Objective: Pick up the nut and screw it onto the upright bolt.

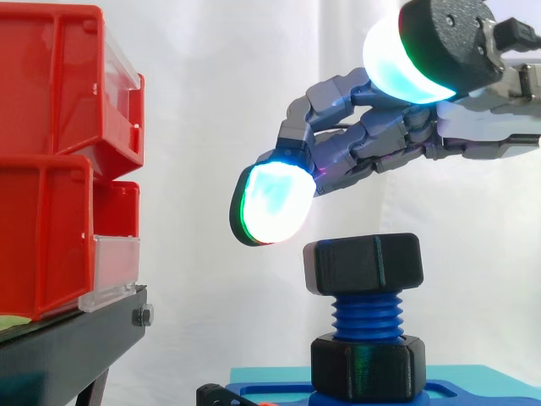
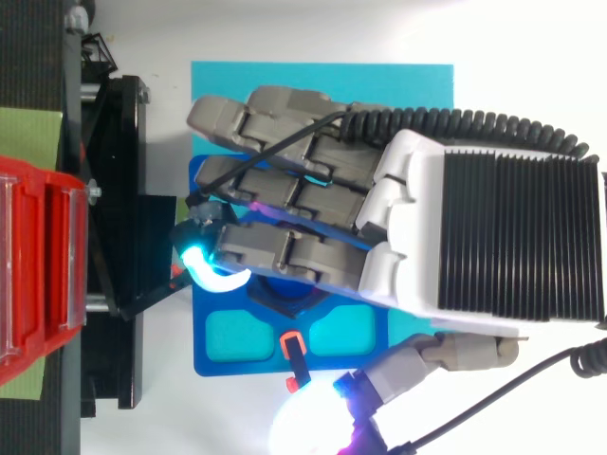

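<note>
Robot hand (image 1: 376,135) hovers level above the upright bolt (image 1: 366,315), fingers loosely bent, grasping nothing. One glowing pad (image 1: 270,203) dips just left of the nut (image 1: 363,264), which sits atop the blue threads. A gap separates them, and the red bins (image 1: 59,169) stand well apart at left.

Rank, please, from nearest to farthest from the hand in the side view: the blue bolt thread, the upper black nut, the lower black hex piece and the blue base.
1. Upper black nut, just below the hand.
2. Blue bolt thread, under that nut.
3. Lower black hex piece, at the thread's foot.
4. Blue base, at the bottom.
</note>
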You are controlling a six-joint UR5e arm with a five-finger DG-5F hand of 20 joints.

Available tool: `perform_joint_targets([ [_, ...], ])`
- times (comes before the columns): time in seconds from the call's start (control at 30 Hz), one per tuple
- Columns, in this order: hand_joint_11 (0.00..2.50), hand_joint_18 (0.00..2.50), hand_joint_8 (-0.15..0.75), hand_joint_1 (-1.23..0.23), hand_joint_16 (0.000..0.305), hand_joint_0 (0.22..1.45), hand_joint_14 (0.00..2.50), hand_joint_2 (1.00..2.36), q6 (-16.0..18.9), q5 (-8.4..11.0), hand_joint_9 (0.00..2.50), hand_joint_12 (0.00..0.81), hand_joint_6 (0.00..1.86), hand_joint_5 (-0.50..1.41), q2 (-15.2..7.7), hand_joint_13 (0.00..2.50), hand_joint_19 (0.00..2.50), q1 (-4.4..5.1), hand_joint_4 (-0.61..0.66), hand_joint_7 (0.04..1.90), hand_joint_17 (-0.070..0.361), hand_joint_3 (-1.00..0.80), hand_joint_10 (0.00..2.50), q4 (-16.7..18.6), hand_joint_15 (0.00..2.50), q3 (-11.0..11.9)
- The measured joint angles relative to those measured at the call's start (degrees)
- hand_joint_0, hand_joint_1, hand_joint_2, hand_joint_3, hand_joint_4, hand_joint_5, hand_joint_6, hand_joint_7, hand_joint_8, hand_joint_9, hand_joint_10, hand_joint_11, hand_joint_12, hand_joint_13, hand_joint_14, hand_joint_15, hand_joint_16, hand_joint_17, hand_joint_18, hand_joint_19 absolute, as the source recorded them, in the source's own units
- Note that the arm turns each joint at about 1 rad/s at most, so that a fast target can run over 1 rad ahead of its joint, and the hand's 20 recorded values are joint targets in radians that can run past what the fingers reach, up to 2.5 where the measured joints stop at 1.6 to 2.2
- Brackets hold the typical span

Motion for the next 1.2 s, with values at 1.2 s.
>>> perform_joint_targets([
  [1.2, 0.0, 0.25, 0.313, -0.22, 0.043, 0.5, 0.0, 1.0, 0.3, -6.15, 0.45, 0.355, 0.5, -0.14, 0.0, 0.38, 0.0, -3.18, 0.31, 1.06, 0.096, -0.5, 0.0, -3.0, 0.0, 0.0],
])
